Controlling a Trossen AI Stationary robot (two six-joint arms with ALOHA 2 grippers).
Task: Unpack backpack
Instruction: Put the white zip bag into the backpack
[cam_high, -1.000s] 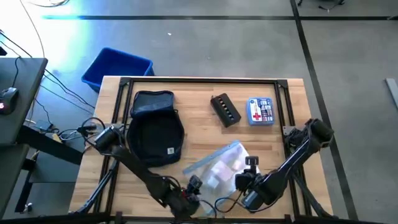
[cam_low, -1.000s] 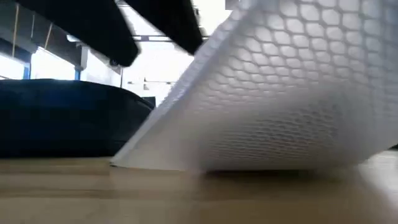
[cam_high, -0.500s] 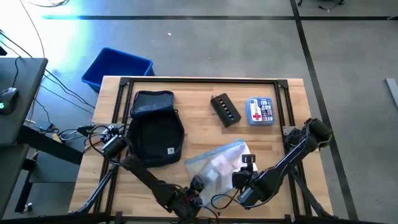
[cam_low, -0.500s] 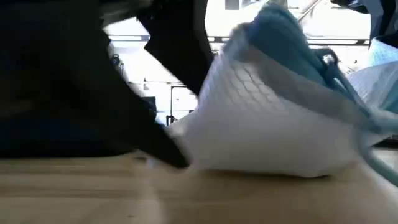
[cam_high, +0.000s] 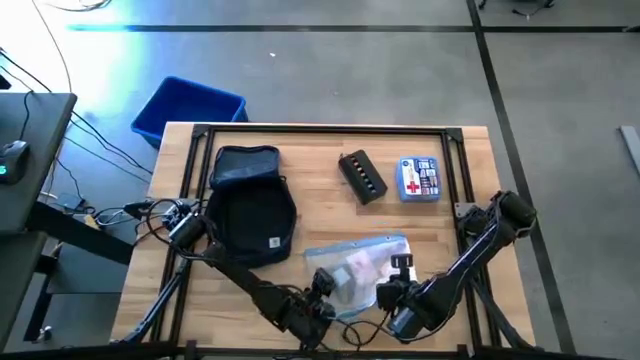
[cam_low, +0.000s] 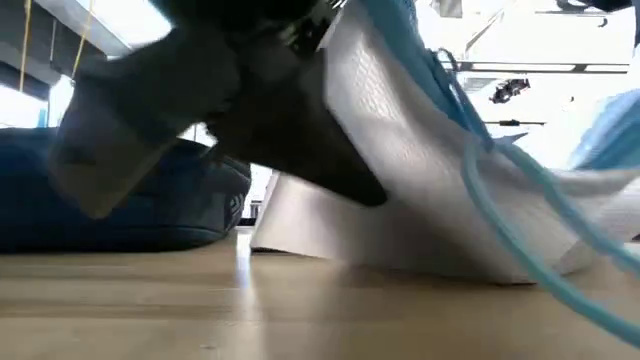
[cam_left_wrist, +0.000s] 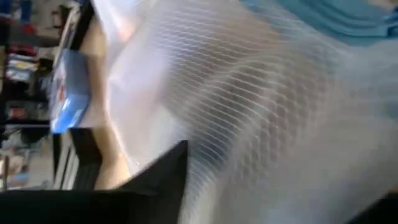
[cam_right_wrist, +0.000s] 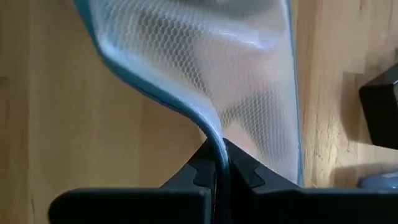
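Mesh pouch now raised, right fingers still pinching edge

A clear mesh pouch with blue trim is held up near the front edge of the wooden table, its blue edge bunched to a point. Farther back sit a black box and, just beside it, a blue first-aid kit with a red cross. A bright blue bin stands on the floor past the table's back left corner.
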